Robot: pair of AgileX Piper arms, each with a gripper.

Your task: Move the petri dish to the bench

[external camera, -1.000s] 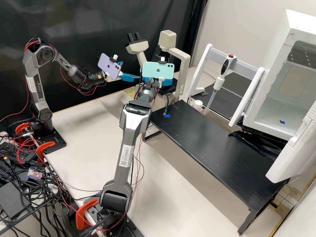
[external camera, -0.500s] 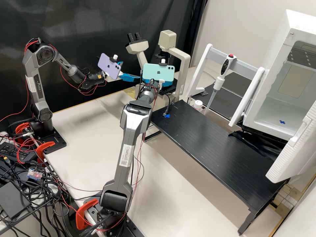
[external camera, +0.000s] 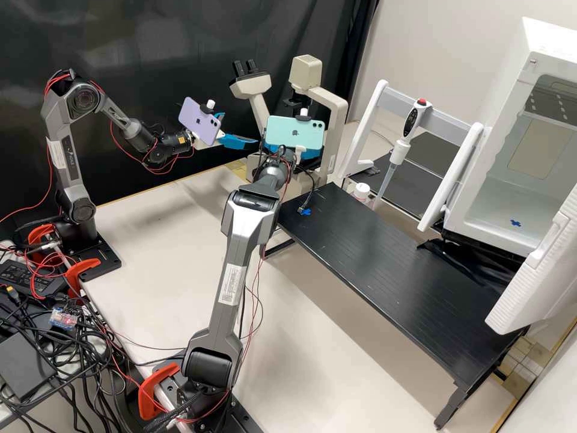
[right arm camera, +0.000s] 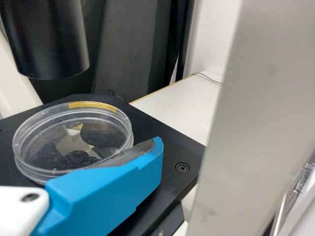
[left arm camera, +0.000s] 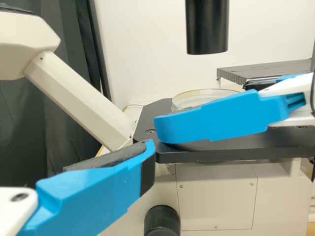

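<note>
My right pincer [external camera: 312, 154] stands open — blue fingers [right arm camera: 110, 194] parted, nothing gripped. The clear petri dish [right arm camera: 29, 147], yellow tape at its rim, lies on the microscope stage [right arm camera: 152, 125] just beside one finger — touching or not, I can't tell. Above the stage hangs a black cylinder [right arm camera: 49, 44].

A smooth, matt beige finish is borne by the microscope [external camera: 330, 105]; on its matt black stage [right arm camera: 162, 140], a dish [right arm camera: 74, 142] of clear, glossy plastic is held up. Dark cloth is seen in the curtain [external camera: 150, 36] behind the microscope. Near the microscope, the bench [external camera: 390, 264] is lined with fine grooves and faintly glossed.
</note>
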